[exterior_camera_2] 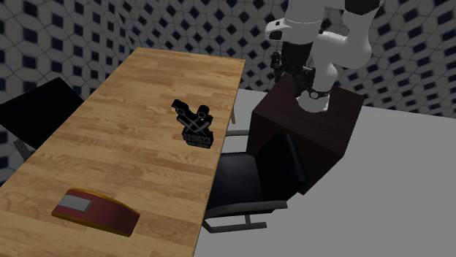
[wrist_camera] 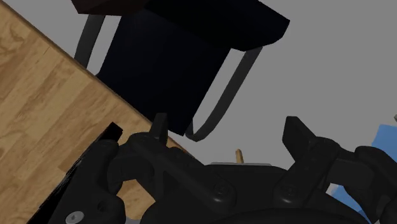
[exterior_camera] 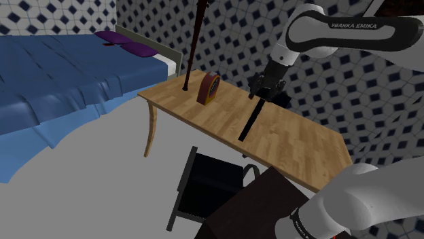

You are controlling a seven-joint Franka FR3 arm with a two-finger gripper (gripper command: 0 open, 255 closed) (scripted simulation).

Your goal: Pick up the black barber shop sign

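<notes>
Gripper (exterior_camera: 261, 94) hanging upper right of centre in the shoulder view, jaws spread wide with nothing between them, black sign (exterior_camera_2: 196, 125) on the wooden table (exterior_camera_2: 124, 146) mid-frame in the second exterior view, not grabbed, black chair (exterior_camera_2: 248, 175) alongside the table

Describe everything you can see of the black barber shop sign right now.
The barber shop sign is all black and thin, with a jagged outline: crossed scissor-like shapes above a block of faint lettering I cannot read. It rests on the wooden table, near the edge by the black chair; the shoulder view shows it as a narrow dark strip. Flat or on edge, I cannot tell. The open tool holds nothing.
</notes>
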